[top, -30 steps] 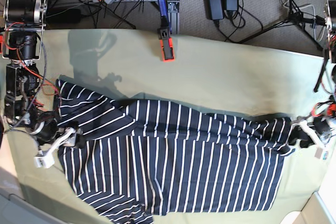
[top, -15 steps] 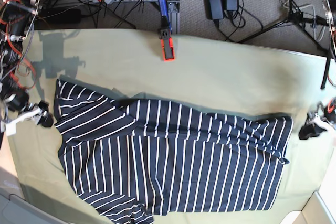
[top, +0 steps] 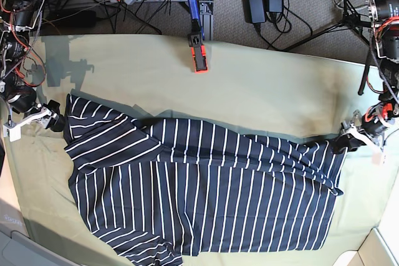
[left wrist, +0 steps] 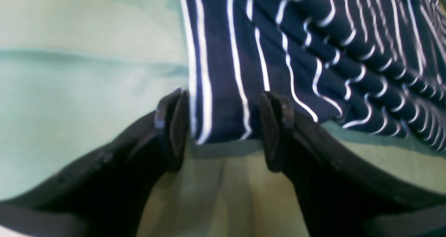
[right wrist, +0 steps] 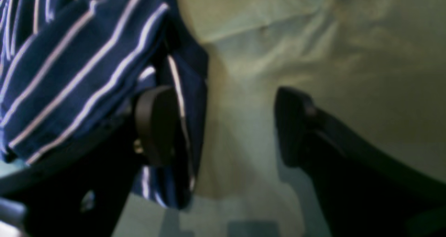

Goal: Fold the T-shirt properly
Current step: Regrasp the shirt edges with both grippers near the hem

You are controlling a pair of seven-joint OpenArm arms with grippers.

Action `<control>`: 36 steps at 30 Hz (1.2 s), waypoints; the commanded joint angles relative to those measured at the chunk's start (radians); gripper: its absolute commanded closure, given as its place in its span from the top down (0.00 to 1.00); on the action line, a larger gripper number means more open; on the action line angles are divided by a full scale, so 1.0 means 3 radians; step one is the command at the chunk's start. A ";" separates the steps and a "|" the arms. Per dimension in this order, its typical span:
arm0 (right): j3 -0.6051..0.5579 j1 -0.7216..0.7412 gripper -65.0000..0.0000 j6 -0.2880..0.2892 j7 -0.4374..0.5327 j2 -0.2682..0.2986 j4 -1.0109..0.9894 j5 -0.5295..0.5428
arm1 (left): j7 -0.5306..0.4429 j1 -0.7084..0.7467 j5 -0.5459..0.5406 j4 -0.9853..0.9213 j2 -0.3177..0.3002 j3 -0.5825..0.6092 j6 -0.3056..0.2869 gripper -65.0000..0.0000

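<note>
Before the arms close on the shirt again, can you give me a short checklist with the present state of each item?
1. Left gripper open: ok, jaws apart.
2. T-shirt edge between left jaws: not ok, the striped hem sits below the gap.
3. Right gripper open: ok.
4. Fabric between right jaws: not ok, the cloth lies beneath one finger only; the gap shows the green cloth.
5. Shirt lying flat: not ok, bunched folds near the left gripper.
6. Grippers touching the fabric: cannot tell.
</note>
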 commanded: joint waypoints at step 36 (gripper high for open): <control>0.0034 0.0051 0.67 0.0140 0.0061 -0.0647 0.0062 0.0223 | -0.0177 -0.0081 -0.0225 -0.0206 0.0175 -0.0020 0.0024 0.55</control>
